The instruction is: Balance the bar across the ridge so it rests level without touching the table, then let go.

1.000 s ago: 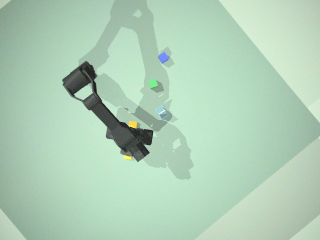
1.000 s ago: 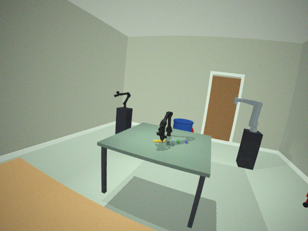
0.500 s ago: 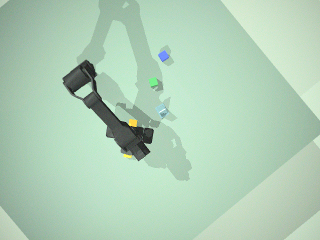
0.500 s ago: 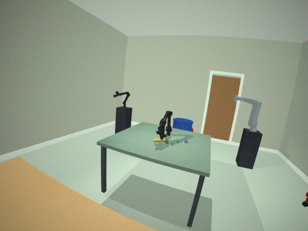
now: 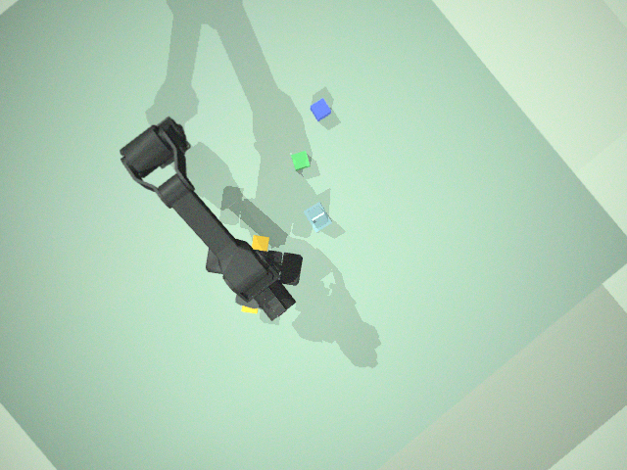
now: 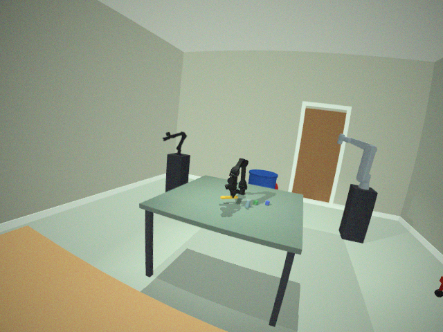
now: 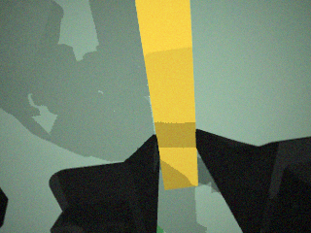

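The yellow bar (image 5: 261,243) (image 6: 225,197) (image 7: 171,87) is between the fingers of my gripper (image 7: 174,136) (image 6: 233,196), which is shut on it. In the top view one end of the bar shows on each side of the gripper, and the arm hides its middle and the fingertips. In the wrist view the bar runs up out of the frame, and its near end stops between the fingers. Shadow adjoins it there; whether it is off the table is unclear. The light blue ridge (image 5: 316,208) (image 6: 247,204) stands on the table to the right of the gripper, apart from the bar.
A green cube (image 5: 301,160) (image 6: 255,202) stands on the table beyond the ridge, and a blue cube (image 5: 319,110) (image 6: 267,203) stands farther along. The arm's shadows fall across the green table (image 5: 456,202) (image 6: 271,228) around the ridge.
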Robot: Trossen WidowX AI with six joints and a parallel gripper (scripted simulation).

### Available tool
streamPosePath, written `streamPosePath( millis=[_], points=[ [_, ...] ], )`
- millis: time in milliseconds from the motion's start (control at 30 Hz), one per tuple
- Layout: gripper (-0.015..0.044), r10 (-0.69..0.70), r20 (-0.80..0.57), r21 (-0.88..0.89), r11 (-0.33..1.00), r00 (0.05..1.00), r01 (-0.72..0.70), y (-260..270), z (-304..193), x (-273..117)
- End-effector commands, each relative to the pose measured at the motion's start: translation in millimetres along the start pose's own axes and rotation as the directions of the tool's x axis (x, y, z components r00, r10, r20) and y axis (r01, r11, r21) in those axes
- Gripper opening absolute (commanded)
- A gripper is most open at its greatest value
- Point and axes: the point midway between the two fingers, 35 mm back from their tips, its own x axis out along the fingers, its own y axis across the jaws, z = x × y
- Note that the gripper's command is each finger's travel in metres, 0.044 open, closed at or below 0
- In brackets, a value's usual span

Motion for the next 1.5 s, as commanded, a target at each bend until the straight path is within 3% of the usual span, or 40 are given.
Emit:
streamPosePath(
  millis=[0, 800, 1467],
  points=[
    [0.0, 0.013, 0.016, -0.002, 1.0, 1.0, -0.013, 1.3, 1.8, -15.5],
    [0.0, 0.011, 0.017, -0.007, 1.0, 1.0, -0.011, -3.8, -3.7, -71.3],
    [0.0, 0.015, 0.013, -0.282, 0.959, 1.0, -0.011, 49.3, -50.9, -72.6]
  ],
)
